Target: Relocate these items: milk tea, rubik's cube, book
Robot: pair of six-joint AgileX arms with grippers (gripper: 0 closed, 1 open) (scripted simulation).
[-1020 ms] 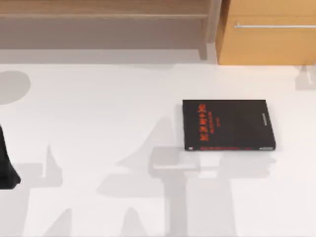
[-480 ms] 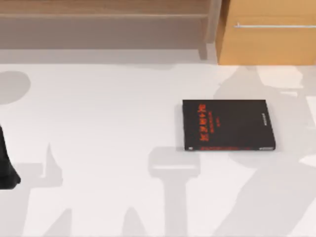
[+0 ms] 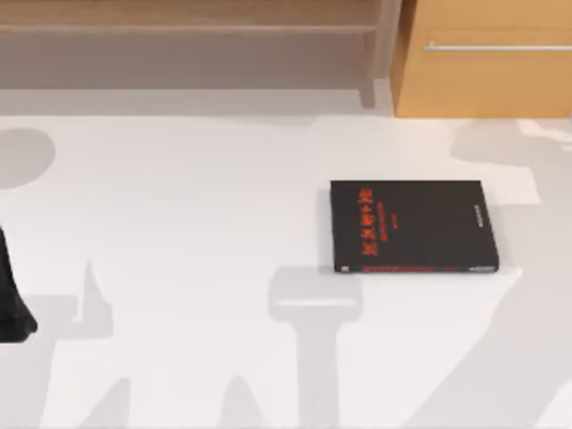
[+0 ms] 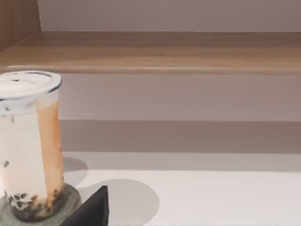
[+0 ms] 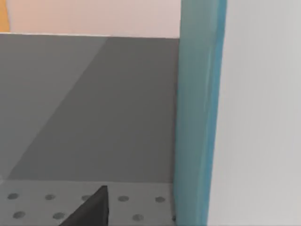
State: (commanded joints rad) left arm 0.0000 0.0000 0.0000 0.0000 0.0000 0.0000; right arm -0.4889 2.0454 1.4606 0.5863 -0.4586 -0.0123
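Note:
The milk tea (image 4: 29,146), a clear cup with a white lid and dark pearls at the bottom, stands on a round grey pad close to my left gripper's one dark fingertip (image 4: 92,208). My left arm (image 3: 11,299) is at the table's left edge. The book (image 5: 197,117) stands upright with its teal-blue edge close beside my right gripper's one dark fingertip (image 5: 92,208), over a grey dotted floor (image 5: 47,202). I cannot tell whether the book is gripped. The rubik's cube is out of view.
A black book with red lettering (image 3: 411,226) lies flat right of the table's middle. A wooden shelf (image 3: 188,31) runs along the back. A wooden cabinet with a metal handle (image 3: 487,54) stands at the back right.
The large arm shadow has swept from the table's middle to the right side. The black book and the left arm have not moved.

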